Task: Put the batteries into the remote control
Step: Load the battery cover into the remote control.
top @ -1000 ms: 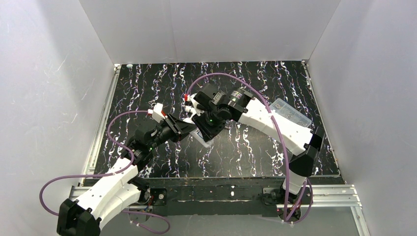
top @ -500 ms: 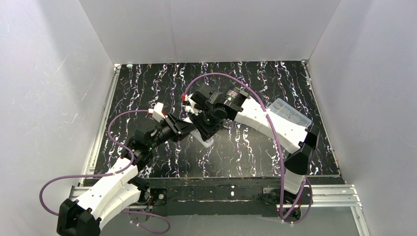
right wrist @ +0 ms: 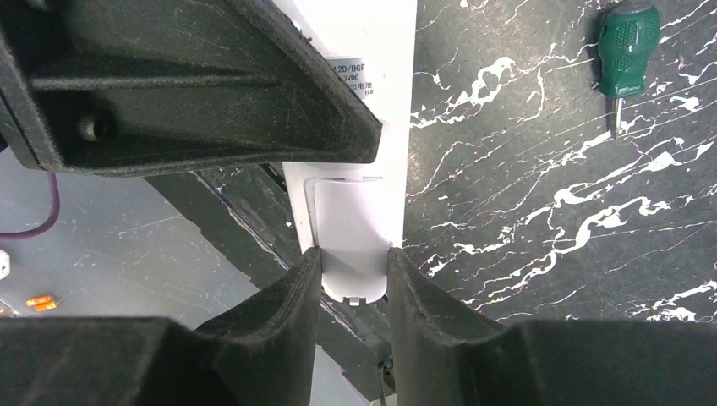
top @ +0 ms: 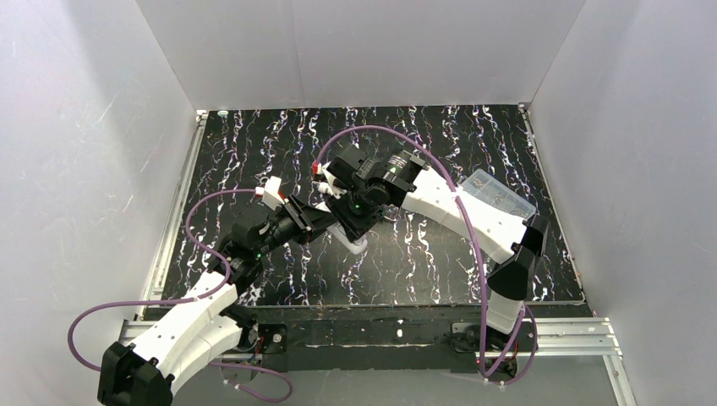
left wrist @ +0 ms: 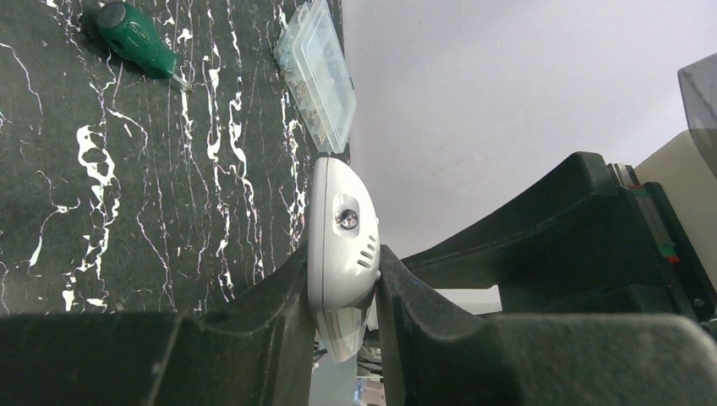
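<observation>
Left tool (left wrist: 342, 283) is clamped on the lens end of the remote control (left wrist: 340, 211); right tool (right wrist: 353, 266) is clamped on the opposite, cover end. Remote control location: middle of the bench (top: 440, 254), between both arms

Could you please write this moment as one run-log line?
left gripper: shut on remote control | right gripper: shut on its other end | batteries: not in view | screwdriver: on table

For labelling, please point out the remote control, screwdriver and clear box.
remote control (left wrist: 338, 254), left wrist view, white body.
screwdriver (left wrist: 135, 38), left wrist view, green handle.
clear box (left wrist: 317, 78), left wrist view, lid.
</observation>
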Robot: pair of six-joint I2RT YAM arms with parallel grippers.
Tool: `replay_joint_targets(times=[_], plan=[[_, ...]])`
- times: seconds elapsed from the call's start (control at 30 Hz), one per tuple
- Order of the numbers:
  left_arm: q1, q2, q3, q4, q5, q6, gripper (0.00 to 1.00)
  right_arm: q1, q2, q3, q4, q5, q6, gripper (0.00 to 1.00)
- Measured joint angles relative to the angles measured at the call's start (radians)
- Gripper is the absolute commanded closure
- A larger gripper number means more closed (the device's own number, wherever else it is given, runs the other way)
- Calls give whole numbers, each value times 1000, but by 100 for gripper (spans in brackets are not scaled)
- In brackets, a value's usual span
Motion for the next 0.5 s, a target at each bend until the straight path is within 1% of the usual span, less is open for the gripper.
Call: replay_joint_targets(times=[0.5], plan=[[0, 0, 0, 2, 2, 1, 100, 0, 16, 18, -3, -21, -2, 60]])
